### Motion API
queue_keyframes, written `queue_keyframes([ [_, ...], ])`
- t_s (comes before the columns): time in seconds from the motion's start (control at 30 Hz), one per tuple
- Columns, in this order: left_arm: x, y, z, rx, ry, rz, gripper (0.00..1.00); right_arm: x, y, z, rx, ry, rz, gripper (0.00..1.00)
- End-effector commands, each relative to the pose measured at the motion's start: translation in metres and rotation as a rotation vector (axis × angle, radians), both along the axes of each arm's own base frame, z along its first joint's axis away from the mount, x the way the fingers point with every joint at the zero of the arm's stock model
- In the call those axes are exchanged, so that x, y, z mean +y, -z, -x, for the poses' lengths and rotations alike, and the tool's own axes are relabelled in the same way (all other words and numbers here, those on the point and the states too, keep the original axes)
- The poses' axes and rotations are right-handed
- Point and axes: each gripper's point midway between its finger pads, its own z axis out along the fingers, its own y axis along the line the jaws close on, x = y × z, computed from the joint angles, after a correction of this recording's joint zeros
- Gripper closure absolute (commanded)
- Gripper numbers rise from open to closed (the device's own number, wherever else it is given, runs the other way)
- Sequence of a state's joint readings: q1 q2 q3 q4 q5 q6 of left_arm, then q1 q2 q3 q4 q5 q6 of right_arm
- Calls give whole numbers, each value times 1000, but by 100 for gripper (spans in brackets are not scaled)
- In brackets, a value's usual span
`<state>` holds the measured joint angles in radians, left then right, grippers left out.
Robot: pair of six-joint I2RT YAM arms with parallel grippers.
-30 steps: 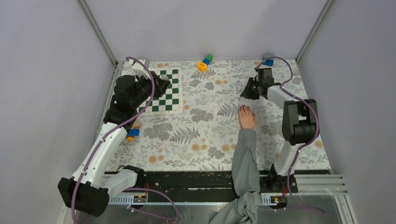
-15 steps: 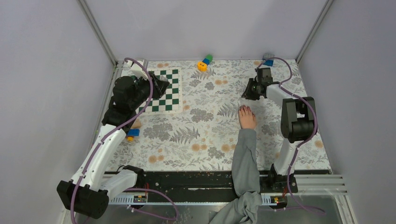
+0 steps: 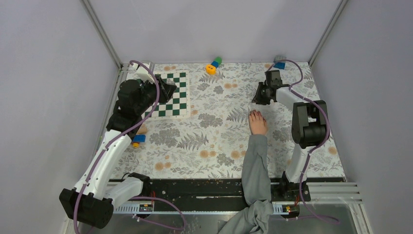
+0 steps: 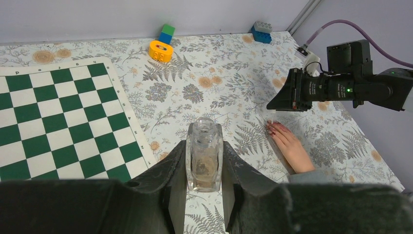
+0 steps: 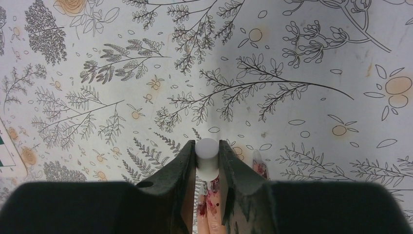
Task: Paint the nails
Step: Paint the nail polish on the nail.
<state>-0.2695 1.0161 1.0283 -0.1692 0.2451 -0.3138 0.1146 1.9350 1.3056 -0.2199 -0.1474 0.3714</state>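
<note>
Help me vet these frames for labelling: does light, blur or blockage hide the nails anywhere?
Top external: even light, sharp, but the nails on the hand are too small to resolve. Left wrist: nails readable, in focus. Right wrist: the fingers and white cap block most fingertips.

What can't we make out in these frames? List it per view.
1. Right wrist: anything under the white cap is hidden by the cap and the right end effector, so contact with the nails is unclear.
2. Right wrist: most of the hand is cut off by the bottom edge.
3. Top external: the nails on the hand are too small to judge the paint.
4. Left wrist: the clear bottle has its base hidden by the left end effector.
</note>
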Motion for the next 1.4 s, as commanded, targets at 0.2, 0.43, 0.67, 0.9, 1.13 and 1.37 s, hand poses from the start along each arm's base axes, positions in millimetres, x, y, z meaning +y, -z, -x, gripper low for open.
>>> queue_keyframes([
  [0.2, 5, -30, 1, -89, -24, 25, 100, 0, -6, -7, -17, 44, 15, 100],
  [0.43, 5, -29, 1, -86, -23, 25, 100, 3, -5, -8, -18, 44, 23, 100],
  [0.67, 5, -27, 1, -83, -21, 21, 100, 6, -4, -9, -16, 46, 28, 100],
  [0.9, 5, -25, 2, -80, -21, 21, 100, 3, -2, -9, -6, 61, 56, 100],
  [1.13, 5, -26, 3, -86, -22, 20, 100, 2, -1, -10, 6, 68, 81, 100],
  [1.37, 5, -23, 2, -82, -22, 18, 100, 3, 0, -11, 9, 66, 93, 100],
])
